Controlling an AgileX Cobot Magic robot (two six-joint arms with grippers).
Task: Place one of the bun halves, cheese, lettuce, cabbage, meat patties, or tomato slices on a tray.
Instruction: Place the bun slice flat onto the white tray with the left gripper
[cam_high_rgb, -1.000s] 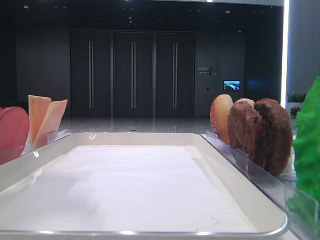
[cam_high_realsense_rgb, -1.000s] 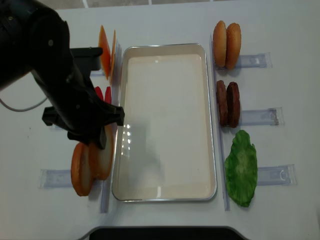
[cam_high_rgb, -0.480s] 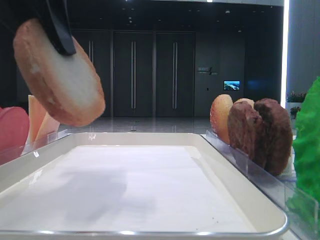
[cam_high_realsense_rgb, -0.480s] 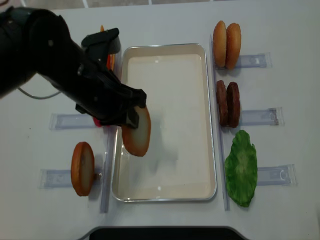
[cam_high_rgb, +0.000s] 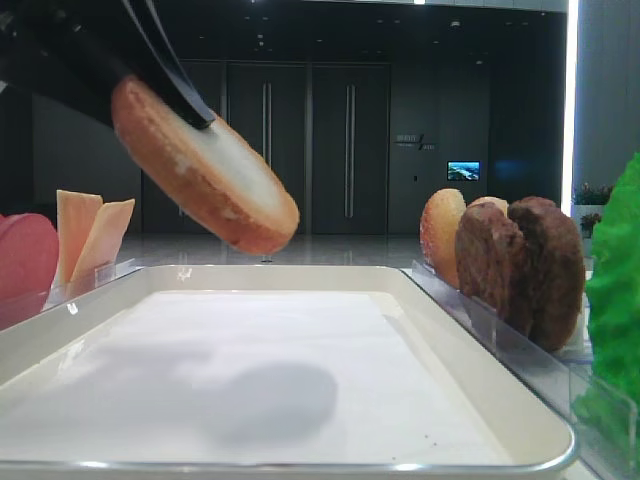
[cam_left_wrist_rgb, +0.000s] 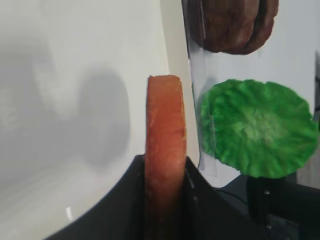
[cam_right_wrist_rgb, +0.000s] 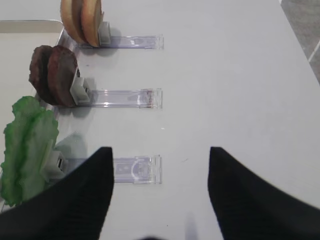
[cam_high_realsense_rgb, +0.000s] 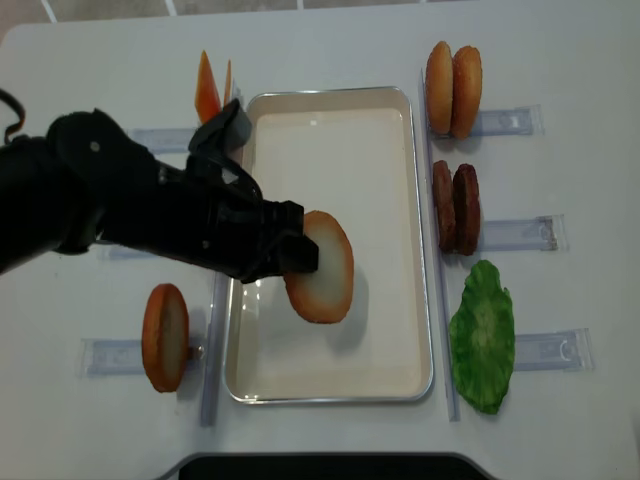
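My left gripper (cam_high_realsense_rgb: 296, 256) is shut on a bun half (cam_high_realsense_rgb: 322, 268), golden-rimmed with a pale cut face. It hangs tilted above the middle of the white tray (cam_high_realsense_rgb: 330, 150), casting a shadow on the liner (cam_high_rgb: 300, 380). From the low view the bun half (cam_high_rgb: 205, 170) floats over the tray's left part. In the left wrist view the bun half (cam_left_wrist_rgb: 165, 125) stands edge-on between the dark fingers (cam_left_wrist_rgb: 200, 200). My right gripper (cam_right_wrist_rgb: 160, 167) is open over bare table, right of the lettuce (cam_right_wrist_rgb: 27, 145). Cabbage is out of view.
Right of the tray stand two bun halves (cam_high_realsense_rgb: 453, 88), two meat patties (cam_high_realsense_rgb: 456, 208) and the lettuce (cam_high_realsense_rgb: 482, 335), in clear racks (cam_high_realsense_rgb: 520, 233). On the left are cheese (cam_high_realsense_rgb: 208, 88), another bun half (cam_high_realsense_rgb: 165, 337) and a tomato slice (cam_high_rgb: 22, 262).
The left gripper lifted the bun half out of the left rack and carried it right, over the tray. The bun half now tilts flatter. The right gripper's earlier position is not shown.
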